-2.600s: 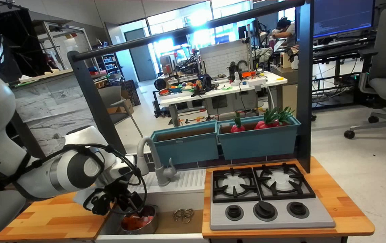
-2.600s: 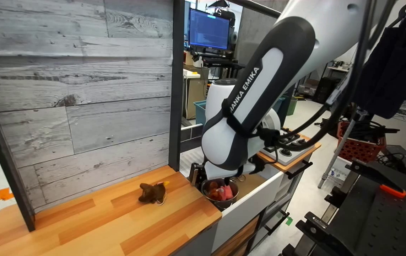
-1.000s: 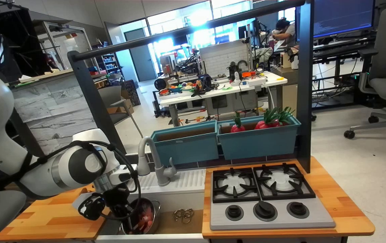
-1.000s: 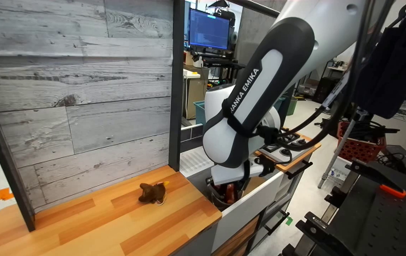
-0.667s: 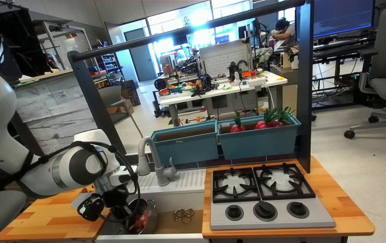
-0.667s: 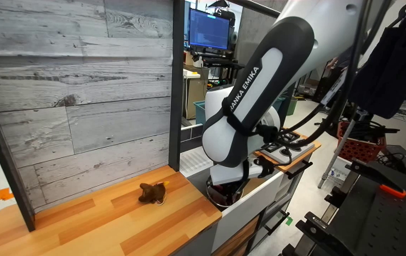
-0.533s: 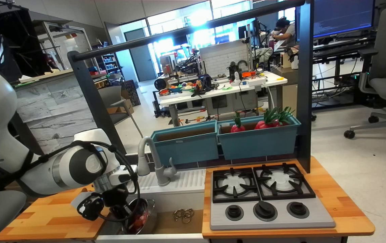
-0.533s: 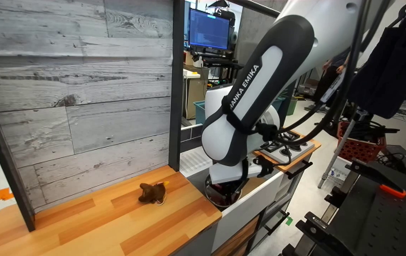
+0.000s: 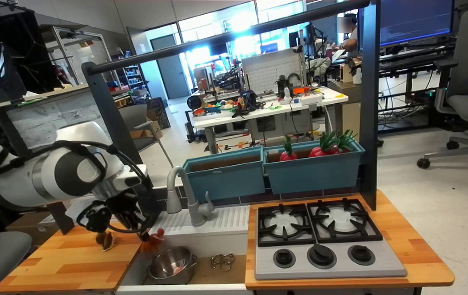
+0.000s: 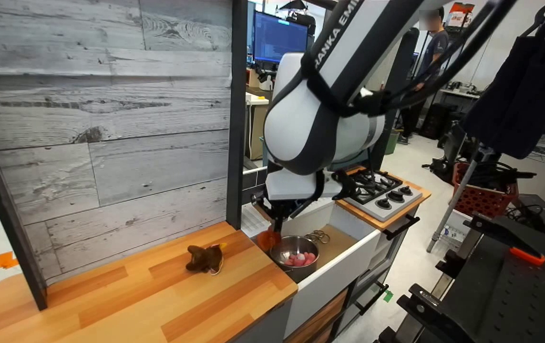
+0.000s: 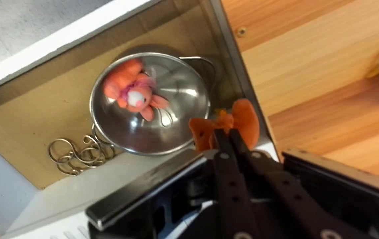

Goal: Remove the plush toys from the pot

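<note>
Removal seems advanced, the black tool (image 11: 227,133) nearly closed on an orange plush toy (image 11: 245,116), a brown plush toy (image 10: 205,258) aside on the wooden worktop (image 10: 148,300), a pink toy (image 11: 131,87) left below in the round silver pot (image 11: 136,139).

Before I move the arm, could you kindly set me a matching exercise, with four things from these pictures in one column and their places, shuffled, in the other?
Things:
1. orange plush toy
2. metal rings
3. brown plush toy
4. pink plush toy

Places:
A. inside the pot
B. held by the gripper
C. on the floor of the sink basin, beside the pot
D. on the wooden countertop

Right pairs: 1-B, 2-C, 3-D, 4-A.
</note>
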You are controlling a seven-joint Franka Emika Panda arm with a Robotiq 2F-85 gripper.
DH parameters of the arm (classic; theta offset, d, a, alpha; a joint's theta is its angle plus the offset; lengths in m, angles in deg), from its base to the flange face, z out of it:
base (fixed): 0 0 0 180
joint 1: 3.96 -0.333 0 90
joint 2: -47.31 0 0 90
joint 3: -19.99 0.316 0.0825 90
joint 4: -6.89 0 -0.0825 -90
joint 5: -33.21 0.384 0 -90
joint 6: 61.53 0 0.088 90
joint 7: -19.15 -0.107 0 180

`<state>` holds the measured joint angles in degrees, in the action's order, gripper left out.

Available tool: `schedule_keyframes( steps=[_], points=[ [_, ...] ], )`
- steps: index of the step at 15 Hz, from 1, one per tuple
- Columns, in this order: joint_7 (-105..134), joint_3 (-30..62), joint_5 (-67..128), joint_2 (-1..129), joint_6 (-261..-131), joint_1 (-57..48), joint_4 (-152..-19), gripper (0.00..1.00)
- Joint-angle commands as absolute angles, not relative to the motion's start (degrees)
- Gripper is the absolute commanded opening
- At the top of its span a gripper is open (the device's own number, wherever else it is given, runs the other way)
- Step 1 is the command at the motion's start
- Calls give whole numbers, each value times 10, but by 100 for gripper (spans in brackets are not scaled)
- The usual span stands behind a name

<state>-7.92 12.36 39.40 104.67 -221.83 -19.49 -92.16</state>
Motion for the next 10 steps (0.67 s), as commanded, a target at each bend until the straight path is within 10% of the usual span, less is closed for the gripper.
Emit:
schedule_keyframes(
  steps=[1,10],
  points=[
    [-31,164,402,952,-2299,-181,-1026,1],
    [92,427,437,957,-2350,-61,-1009,1]
  ],
)
